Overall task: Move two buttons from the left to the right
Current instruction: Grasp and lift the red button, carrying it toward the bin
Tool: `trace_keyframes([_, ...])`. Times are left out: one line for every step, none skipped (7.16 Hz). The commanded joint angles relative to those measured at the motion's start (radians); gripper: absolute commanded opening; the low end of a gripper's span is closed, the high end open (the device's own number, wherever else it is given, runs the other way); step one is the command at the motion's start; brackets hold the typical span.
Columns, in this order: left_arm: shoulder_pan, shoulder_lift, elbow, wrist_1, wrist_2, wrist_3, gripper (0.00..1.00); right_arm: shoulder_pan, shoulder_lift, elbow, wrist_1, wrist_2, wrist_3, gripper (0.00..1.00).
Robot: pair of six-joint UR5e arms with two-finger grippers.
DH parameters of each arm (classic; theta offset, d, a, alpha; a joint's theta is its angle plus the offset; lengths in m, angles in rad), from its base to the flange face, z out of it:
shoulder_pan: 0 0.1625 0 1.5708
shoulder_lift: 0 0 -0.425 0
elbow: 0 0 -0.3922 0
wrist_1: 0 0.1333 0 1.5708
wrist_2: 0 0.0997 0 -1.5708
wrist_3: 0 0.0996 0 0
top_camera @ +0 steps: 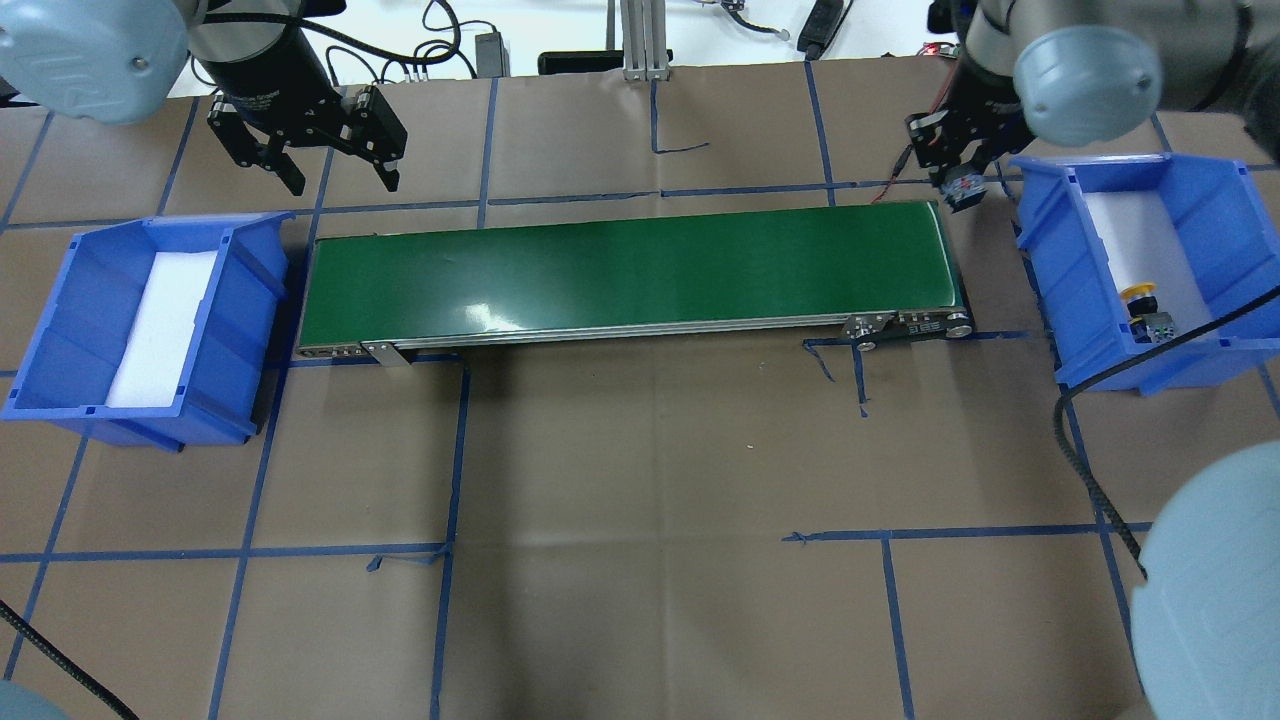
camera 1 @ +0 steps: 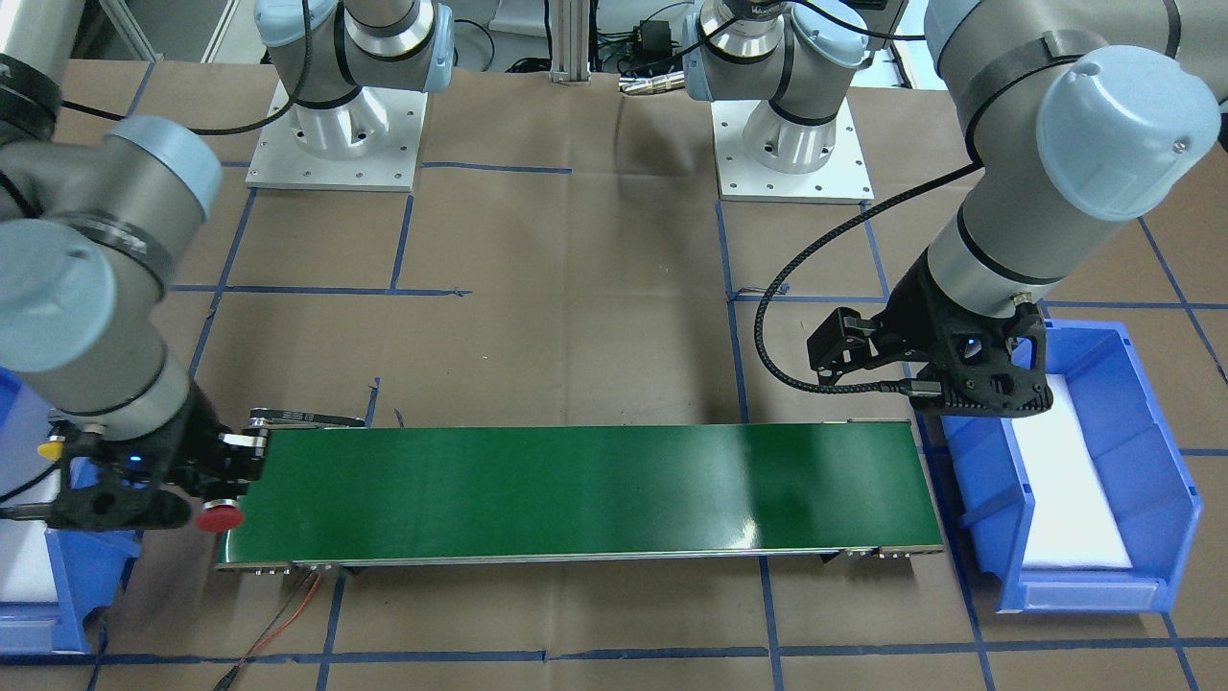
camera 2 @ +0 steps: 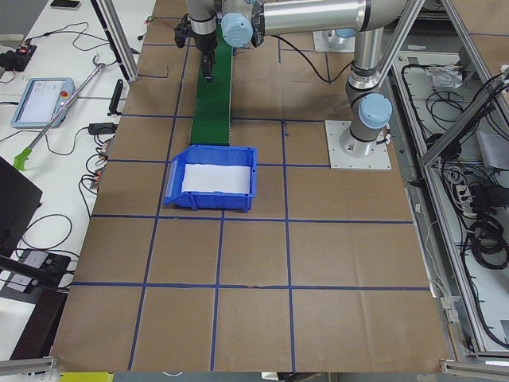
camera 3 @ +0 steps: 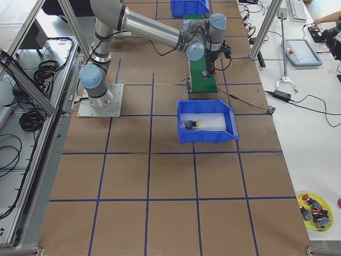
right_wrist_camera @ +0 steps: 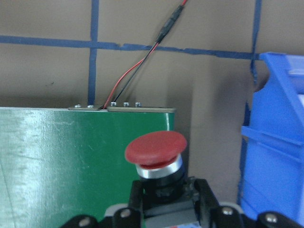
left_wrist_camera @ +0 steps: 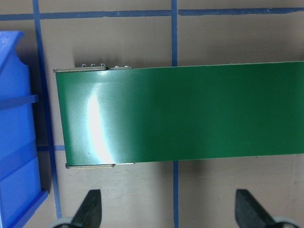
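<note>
The red button [right_wrist_camera: 156, 149] sits cap-out in my right gripper [right_wrist_camera: 166, 202], which is shut on its black body. It hangs over the right end of the green conveyor belt [top_camera: 630, 265], at the far edge, a short way from the right blue bin [top_camera: 1220, 230]. In the front-facing view the red button [camera 1: 220, 518] shows at the belt's end beside the right gripper [camera 1: 233, 475]. The yellow button [top_camera: 1140, 295] lies on white foam in that bin. My left gripper [top_camera: 340, 178] hovers open and empty behind the belt's left end; its fingertips [left_wrist_camera: 90, 204] stand wide apart.
The left blue bin [top_camera: 250, 300] holds only a white foam pad. A red and black wire [right_wrist_camera: 142, 66] runs off the belt's right end. Blue tape lines cross the brown table paper. Both arm bases [camera 1: 336, 134] are bolted behind the belt.
</note>
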Motion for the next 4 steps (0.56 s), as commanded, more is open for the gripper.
trace_keyframes([-0.001,0.0,0.0,0.0,-0.002,-0.001,1.0,-0.149,0.002,-0.155,0.138,0.005,-0.132,0.05])
trace_keyframes([-0.001,0.0,0.0,0.0,0.0,-0.001,1.0,-0.221,0.015,-0.153,0.131,0.015,-0.201,0.04])
trace_keyframes([-0.001,0.0,0.0,0.0,0.0,-0.001,1.0,-0.267,0.063,-0.15,0.12,0.015,-0.24,0.04])
trace_keyframes([-0.001,0.002,0.0,0.0,0.0,-0.001,1.0,-0.3,0.125,-0.15,0.094,0.017,-0.251,0.04])
